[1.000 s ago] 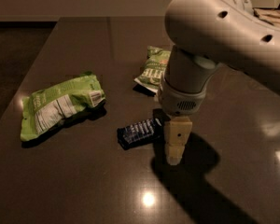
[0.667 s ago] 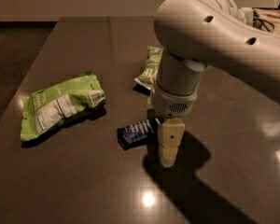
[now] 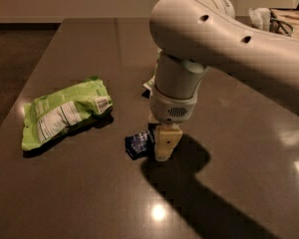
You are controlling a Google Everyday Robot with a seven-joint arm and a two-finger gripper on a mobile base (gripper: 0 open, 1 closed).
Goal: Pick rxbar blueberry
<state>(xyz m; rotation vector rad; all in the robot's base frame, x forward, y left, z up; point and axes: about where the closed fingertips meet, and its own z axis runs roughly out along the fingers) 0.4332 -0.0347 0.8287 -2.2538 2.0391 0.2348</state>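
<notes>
No word, brand or number can be read here. The crumpled lime-green plastic bag (image 3: 65, 108) on the dark glossy desk (image 3: 89, 198) carries a white label panel (image 3: 55, 121) with rows of fine print (too small to make out). The small dark navy-blue wrapped bar (image 3: 138, 143) shows pale marks that are not legible. The beige gripper (image 3: 166, 142) stands low over the desk, just beside that bar.
</notes>
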